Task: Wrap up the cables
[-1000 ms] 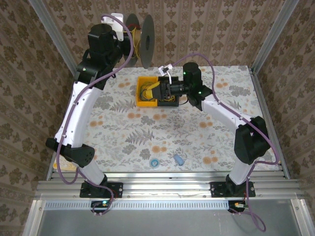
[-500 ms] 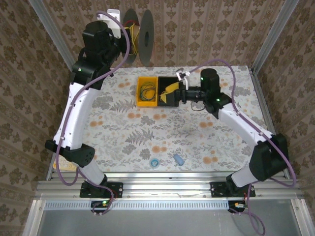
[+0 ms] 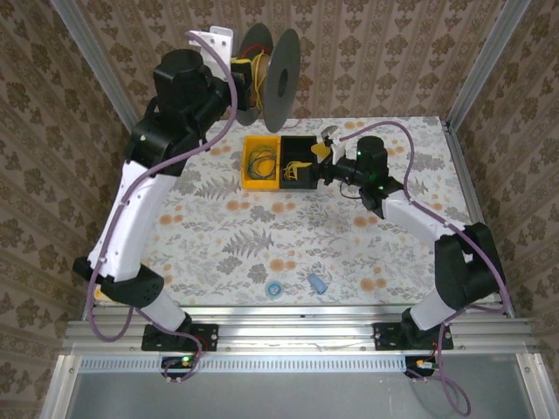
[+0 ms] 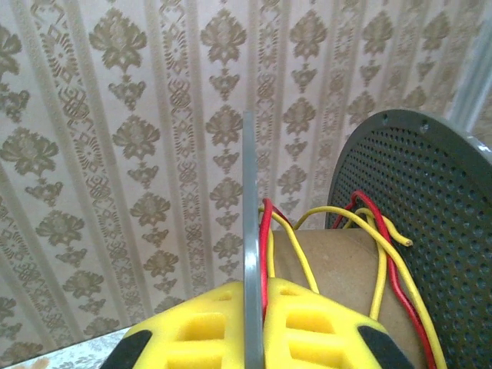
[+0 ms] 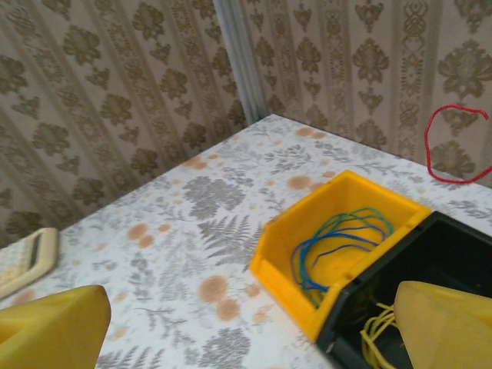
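Note:
In the left wrist view my left gripper [image 4: 254,290] is shut on the thin near flange of the dark grey spool [image 4: 250,200], its yellow fingers [image 4: 192,330] pressed to either side. Red cable [image 4: 266,246] runs along that flange, and more red cable [image 4: 378,224] crosses the cardboard core [image 4: 330,269] among yellow wires. From above, the spool [image 3: 281,74] is held high at the back wall. My right gripper [image 5: 250,330] is open and holds nothing; it hangs partly over the black bin. A red cable loop [image 5: 453,142] hangs in the air before the wall.
A yellow bin [image 5: 288,261] holds coiled blue and green wires, and the black bin [image 5: 461,231] beside it holds yellow wires. A beige object [image 5: 23,257] lies at the table's left. Near the front edge sit a small blue ring [image 3: 274,287] and a pale blue cylinder [image 3: 317,283].
My right gripper has drawn back to the right, still partly over the black bin, and opened wide. The left arm has swung the spool rightward and tilted it.

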You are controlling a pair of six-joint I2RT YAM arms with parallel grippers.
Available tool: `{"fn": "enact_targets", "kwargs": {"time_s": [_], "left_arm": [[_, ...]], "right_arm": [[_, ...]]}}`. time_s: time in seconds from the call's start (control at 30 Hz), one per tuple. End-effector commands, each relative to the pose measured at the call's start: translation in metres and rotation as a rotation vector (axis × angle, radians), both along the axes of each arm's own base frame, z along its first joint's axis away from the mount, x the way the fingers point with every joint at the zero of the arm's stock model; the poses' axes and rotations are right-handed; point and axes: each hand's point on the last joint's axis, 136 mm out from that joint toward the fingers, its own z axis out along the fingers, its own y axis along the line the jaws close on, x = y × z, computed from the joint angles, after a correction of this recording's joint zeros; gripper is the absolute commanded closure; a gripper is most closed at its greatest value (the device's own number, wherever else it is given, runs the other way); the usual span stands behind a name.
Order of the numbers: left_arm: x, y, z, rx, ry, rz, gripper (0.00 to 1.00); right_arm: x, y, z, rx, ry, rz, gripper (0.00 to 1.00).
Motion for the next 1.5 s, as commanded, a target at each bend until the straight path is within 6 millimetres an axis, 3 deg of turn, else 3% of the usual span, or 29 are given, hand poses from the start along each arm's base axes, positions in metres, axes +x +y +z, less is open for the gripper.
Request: {"fn": "enact_targets", "kwargs": {"time_s": [0.0,0.2,0.33,0.63,1.17,1.27,1.3,1.43,1.47], "left_arm": [[-0.048,0.027,0.064,-0.105,-0.170,0.008,1.00],[-0.081,0.019,0.073,-0.104,-0.202,-0.045,1.00],[-0.097,0.010,0.074,-0.092,-0.212,-0.077,1.00],[-0.117,0.005,0.074,-0.088,-0.218,-0.107,1.00],[-0.142,-0.003,0.085,-0.092,-0.249,-0.159,1.00],[-0.144,-0.003,0.089,-0.096,-0.258,-0.163,1.00],[-0.145,-0.002,0.091,-0.099,-0.265,-0.162,1.00],[-0.148,0.000,0.098,-0.101,-0.290,-0.158,1.00],[-0.148,0.000,0.099,-0.100,-0.295,-0.156,1.00]], "right_arm": [[0.028,-0.003,0.021,-0.042,-0.186,-0.076,0.02],[0.057,-0.017,0.001,-0.037,-0.262,-0.150,0.00],[0.070,-0.015,-0.005,0.008,-0.303,-0.158,0.00],[0.071,-0.016,0.026,0.144,-0.405,-0.168,0.00],[0.082,-0.017,0.056,0.213,-0.460,-0.190,0.04],[0.085,-0.014,0.060,0.223,-0.443,-0.172,0.13],[0.085,-0.011,0.061,0.228,-0.431,-0.159,0.20],[0.082,-0.001,0.056,0.262,-0.363,-0.090,0.70],[0.080,0.001,0.055,0.267,-0.353,-0.077,0.74]]}}
